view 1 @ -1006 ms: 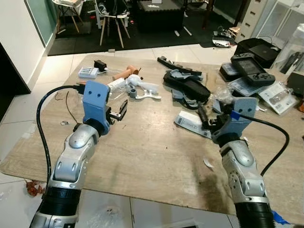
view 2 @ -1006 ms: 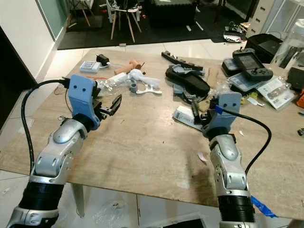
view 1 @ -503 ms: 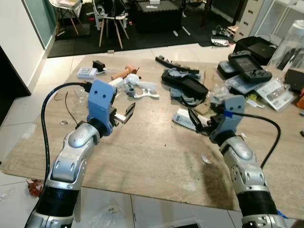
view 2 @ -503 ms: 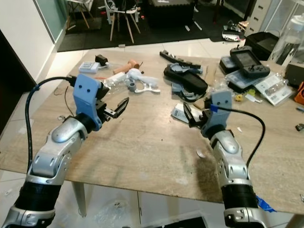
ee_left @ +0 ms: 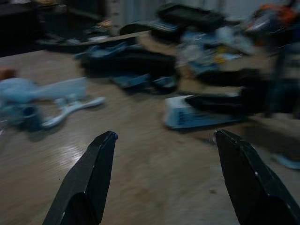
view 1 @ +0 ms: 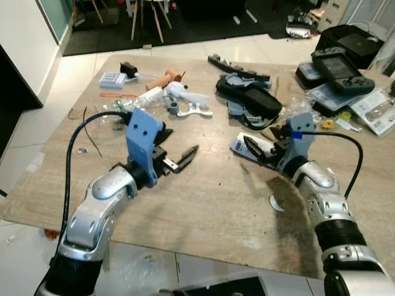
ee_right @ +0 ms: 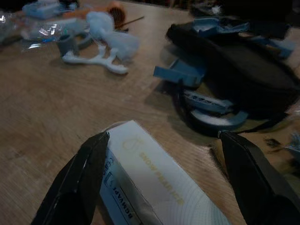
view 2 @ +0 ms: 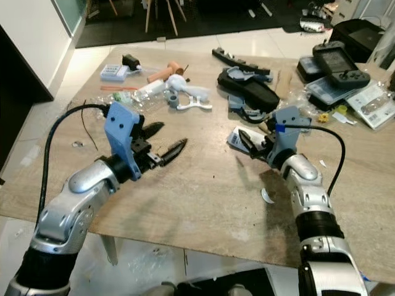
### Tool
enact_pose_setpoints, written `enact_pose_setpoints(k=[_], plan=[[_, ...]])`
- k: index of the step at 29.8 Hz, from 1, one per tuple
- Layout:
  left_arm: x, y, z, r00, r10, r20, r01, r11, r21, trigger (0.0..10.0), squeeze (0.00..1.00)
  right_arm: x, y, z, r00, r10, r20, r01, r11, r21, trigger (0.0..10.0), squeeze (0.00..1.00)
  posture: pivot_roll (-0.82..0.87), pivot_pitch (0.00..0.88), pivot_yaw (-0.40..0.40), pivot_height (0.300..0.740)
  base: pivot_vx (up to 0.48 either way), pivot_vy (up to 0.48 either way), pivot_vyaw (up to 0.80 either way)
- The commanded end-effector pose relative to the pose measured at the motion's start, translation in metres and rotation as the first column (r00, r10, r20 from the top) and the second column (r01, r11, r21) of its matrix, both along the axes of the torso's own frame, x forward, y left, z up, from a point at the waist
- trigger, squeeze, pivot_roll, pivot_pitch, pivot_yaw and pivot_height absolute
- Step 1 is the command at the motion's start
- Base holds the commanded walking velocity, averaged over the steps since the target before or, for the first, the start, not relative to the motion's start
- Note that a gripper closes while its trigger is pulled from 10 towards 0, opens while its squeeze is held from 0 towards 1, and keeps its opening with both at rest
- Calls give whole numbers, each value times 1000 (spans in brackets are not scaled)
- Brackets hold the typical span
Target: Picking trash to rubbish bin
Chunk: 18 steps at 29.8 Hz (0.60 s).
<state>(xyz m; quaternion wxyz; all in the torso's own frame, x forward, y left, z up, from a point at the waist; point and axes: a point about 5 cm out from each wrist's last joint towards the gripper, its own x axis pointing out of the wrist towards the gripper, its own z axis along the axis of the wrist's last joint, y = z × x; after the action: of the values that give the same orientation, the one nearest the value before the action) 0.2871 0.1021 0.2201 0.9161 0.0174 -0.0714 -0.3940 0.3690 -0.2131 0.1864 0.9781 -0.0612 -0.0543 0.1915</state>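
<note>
Over a cluttered wooden table (view 1: 203,203), the right gripper (ee_right: 164,154) hangs with fingers spread wide around a white carton (ee_right: 154,183), apparently ready to grasp it as trash. The left gripper (view 1: 179,161) hovers nearby, also wide open and empty.

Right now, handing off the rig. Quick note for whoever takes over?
Left hand: open, holding nothing, over bare table left of centre.
Right hand: open, fingers either side of the white box; not gripped yet.
Other trash candidates: small white scrap near the table's front edge, clear wrapper at the far left.
Done: nothing picked.
Left: close on the box, carry it to a bin, then the rest.
</note>
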Motion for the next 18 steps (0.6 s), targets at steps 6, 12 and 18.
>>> enact_pose_setpoints(k=[6, 12, 18], plan=[[-20, -17, 3, 986, -168, -8, 168, 986, -5, 10000, 0, 2, -6, -12, 990, 75, -120, -84, 994, -64, 10000, 0, 26, 282, 69, 740, 0, 0, 0], [-24, -16, 2, 982, -187, -21, 187, 982, -3, 10000, 0, 1, -8, -22, 970, 118, -214, -132, 990, -48, 10000, 0, 29, 282, 72, 740, 0, 0, 0], [-24, -14, 3, 981, -192, -27, 192, 981, -2, 10000, 0, -1, -11, -30, 945, 132, -299, -161, 984, -75, 10000, 0, 24, 280, 76, 740, 0, 0, 0]])
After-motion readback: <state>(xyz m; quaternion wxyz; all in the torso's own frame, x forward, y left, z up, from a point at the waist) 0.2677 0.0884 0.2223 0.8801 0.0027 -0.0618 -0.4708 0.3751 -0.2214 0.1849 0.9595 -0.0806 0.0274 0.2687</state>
